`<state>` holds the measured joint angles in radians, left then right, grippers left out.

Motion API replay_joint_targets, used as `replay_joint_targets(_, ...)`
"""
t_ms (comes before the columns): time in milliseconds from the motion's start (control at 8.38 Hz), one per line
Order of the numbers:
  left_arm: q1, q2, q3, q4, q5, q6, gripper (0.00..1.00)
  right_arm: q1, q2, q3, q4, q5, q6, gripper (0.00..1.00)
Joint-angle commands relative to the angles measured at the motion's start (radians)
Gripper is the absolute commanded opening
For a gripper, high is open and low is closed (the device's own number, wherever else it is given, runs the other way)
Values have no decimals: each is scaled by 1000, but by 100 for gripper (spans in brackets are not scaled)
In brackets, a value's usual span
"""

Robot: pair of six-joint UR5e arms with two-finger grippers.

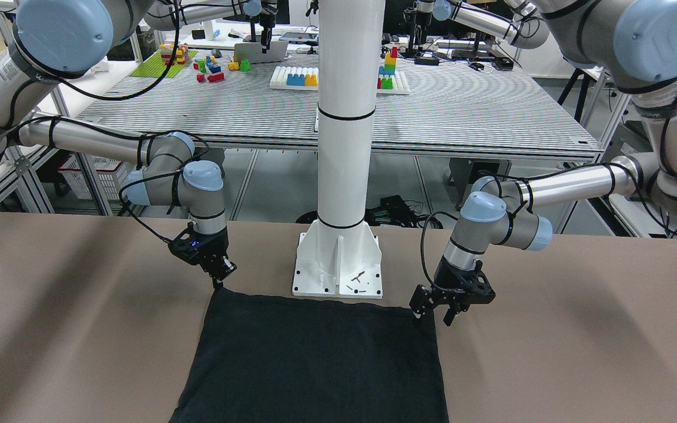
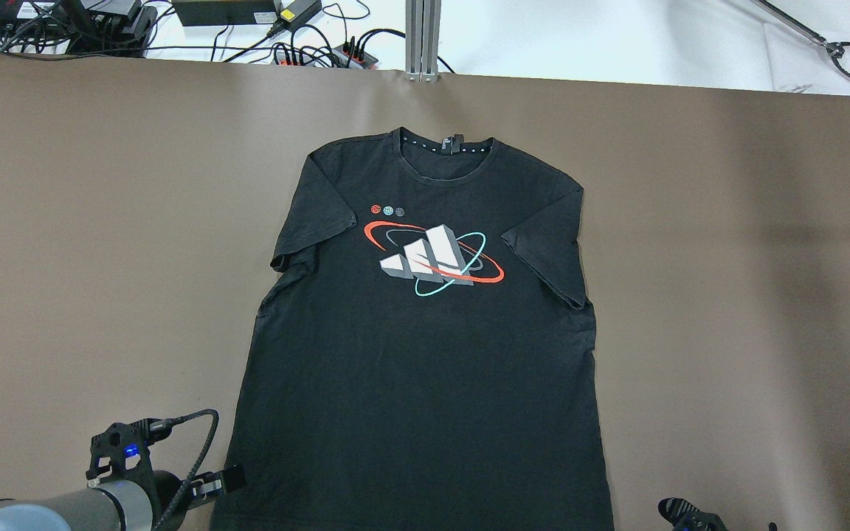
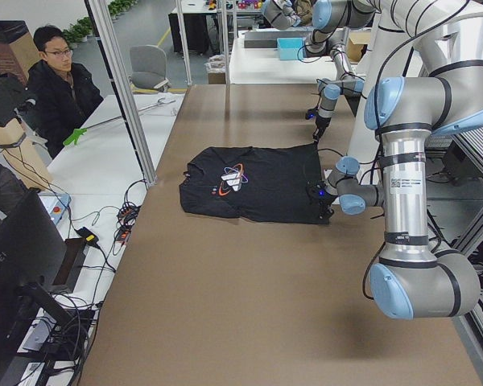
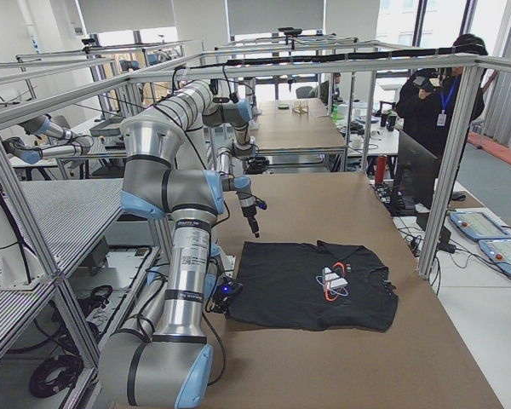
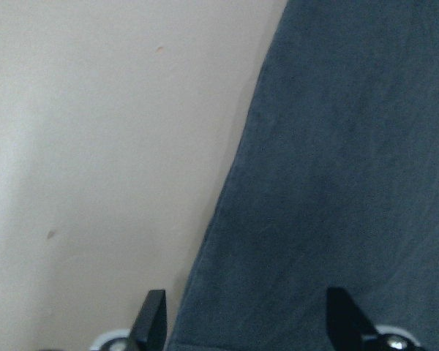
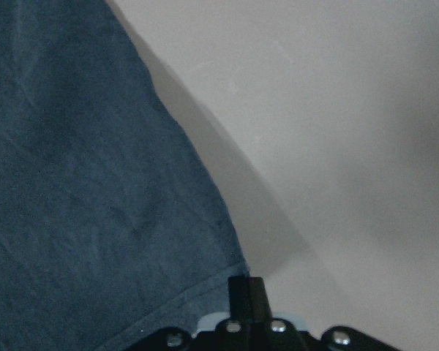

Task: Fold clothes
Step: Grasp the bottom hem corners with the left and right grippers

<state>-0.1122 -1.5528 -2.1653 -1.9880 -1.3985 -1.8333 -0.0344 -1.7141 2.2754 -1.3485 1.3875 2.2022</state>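
Note:
A black T-shirt [image 2: 425,369] with a red, white and teal chest print lies flat and face up on the brown table, collar away from me. Its plain lower part shows in the front-facing view [image 1: 315,364]. My left gripper [image 1: 432,314] is open at one bottom corner. In the left wrist view [image 5: 247,322] its jaws straddle the shirt's side edge [image 5: 351,183]. My right gripper [image 1: 219,283] is at the other bottom corner. In the right wrist view [image 6: 246,292] its fingers are together on the hem corner of the shirt [image 6: 73,183].
The white pillar's base plate [image 1: 338,276] stands on the table just behind the hem, between the two grippers. Cables and power strips [image 2: 322,48] lie past the far edge. A seated person [image 3: 60,88] is beyond that edge.

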Motion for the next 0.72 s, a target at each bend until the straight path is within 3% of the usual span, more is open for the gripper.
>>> replay_joint_targets(0,84,7,59,0,65,-67,45,-1,1,0,3,-2,1,0)
replay_joint_targets(597,138,16,61,0,84,-95,38,-4,1,-2,3,-4,4,0)
